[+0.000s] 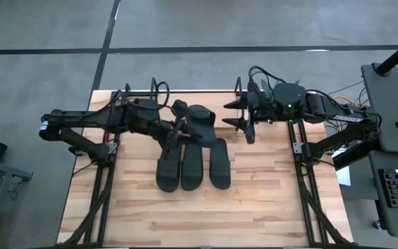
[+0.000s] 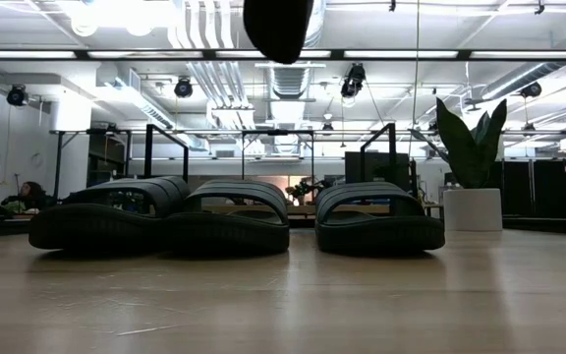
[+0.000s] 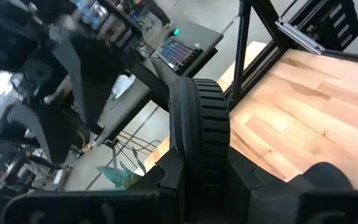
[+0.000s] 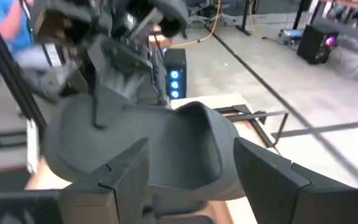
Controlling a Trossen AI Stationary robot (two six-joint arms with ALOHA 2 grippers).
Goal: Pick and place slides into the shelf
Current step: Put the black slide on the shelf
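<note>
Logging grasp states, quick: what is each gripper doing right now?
Left gripper: closed on a slide, lifted above the three on the table.
Right gripper: open, holding nothing, beside the lifted slide.

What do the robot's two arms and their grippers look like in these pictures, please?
Both arms are dark, jointed links with black cables looped along them. The left gripper and right gripper have blocky black fingers. A small green light glows on the right arm's round wrist housing.
</note>
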